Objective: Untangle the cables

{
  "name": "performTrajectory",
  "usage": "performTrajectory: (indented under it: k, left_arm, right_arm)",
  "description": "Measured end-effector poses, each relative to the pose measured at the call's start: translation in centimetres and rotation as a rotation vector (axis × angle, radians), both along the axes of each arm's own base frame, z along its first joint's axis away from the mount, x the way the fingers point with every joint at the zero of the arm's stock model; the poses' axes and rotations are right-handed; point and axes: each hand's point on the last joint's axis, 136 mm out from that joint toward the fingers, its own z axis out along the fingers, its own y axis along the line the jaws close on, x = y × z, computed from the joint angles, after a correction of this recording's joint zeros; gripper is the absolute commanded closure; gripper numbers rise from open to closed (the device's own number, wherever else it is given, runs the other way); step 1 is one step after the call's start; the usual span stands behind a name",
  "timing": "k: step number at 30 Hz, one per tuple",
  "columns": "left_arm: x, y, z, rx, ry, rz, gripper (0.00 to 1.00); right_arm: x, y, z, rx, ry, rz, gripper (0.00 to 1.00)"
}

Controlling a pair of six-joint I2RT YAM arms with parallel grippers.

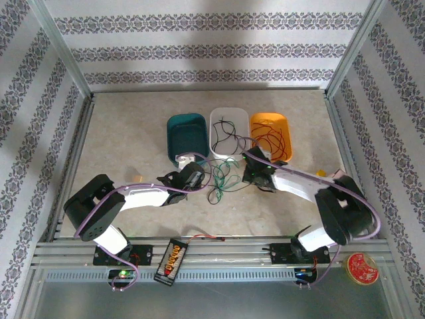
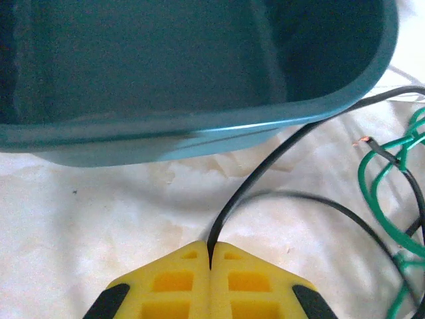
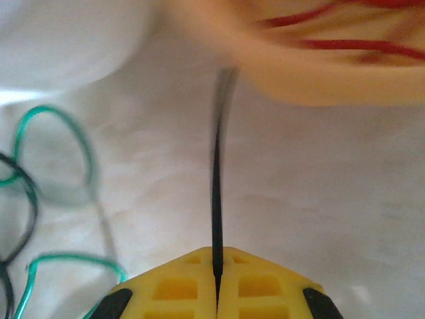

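Pinching black cables [image 3: 216, 199] [image 2: 214, 236] are left end effector [image 2: 211, 264] and right end effector [image 3: 216, 267].

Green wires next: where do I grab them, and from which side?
Take the green wires at their near loops, coming straight down: those lie on open table, though the black wire is tangled through them.

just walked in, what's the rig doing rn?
Sorting tangled cables into trays, it seems. The left arm has its jaws shut on a black cable beside the teal tray. The right arm has its jaws shut on a black cable near the orange tray, which holds red cables. Same cable or not, I can't tell. Green cables lie looped on the table between the arms.
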Motion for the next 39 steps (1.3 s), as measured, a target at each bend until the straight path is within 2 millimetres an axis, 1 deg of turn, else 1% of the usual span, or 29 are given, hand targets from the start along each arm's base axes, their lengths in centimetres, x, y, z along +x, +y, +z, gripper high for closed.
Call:
performTrajectory:
  k: [2,6,11,16,20,25,28,31,36,39]
  left_arm:
    - [-0.1,0.2,-0.1,0.009,0.001,0.005,1.0]
    - [-0.1,0.4,-0.1,0.016,0.001,0.016,1.0]
    - [-0.2,0.8,-0.2,0.027,0.004,0.036,1.0]
    - [-0.3,1.4,-0.4,0.046,0.009,0.055,1.0]
    - [-0.4,2.0,-0.5,0.066,0.011,0.08,1.0]
    - [-0.4,2.6,-0.5,0.083,0.007,0.104,1.0]
    - [-0.5,2.9,-0.5,0.091,0.007,0.116,1.0]
    - [-0.6,3.2,-0.6,0.101,0.011,0.124,1.0]
    - [-0.6,3.4,-0.6,0.111,0.011,0.129,1.0]
    - [-0.6,3.5,-0.6,0.113,0.01,0.13,1.0]
  right_arm:
    - [-0.8,-2.3,0.4,0.018,-0.028,-0.106,1.0]
    - [-2.2,-5.6,1.6,0.064,-0.096,-0.285,1.0]
    - [-3.6,-10.4,3.7,0.125,-0.21,-0.544,1.0]
    - [-4.5,-15.2,6.2,0.115,-0.317,-0.728,1.0]
    - [-5.9,-19.1,7.4,0.071,-0.363,-0.859,1.0]
    - [-7.3,-22.8,9.2,0.051,-0.411,-0.995,1.0]
    - [-7.7,-24.2,10.2,0.053,-0.43,-1.051,1.0]
    - [-7.6,-24.6,11.5,0.055,-0.453,-1.059,1.0]
    - [-6.5,-24.6,14.9,0.068,-0.525,-1.012,1.0]
    - [-5.2,-23.7,17.4,0.096,-0.578,-0.927,1.0]
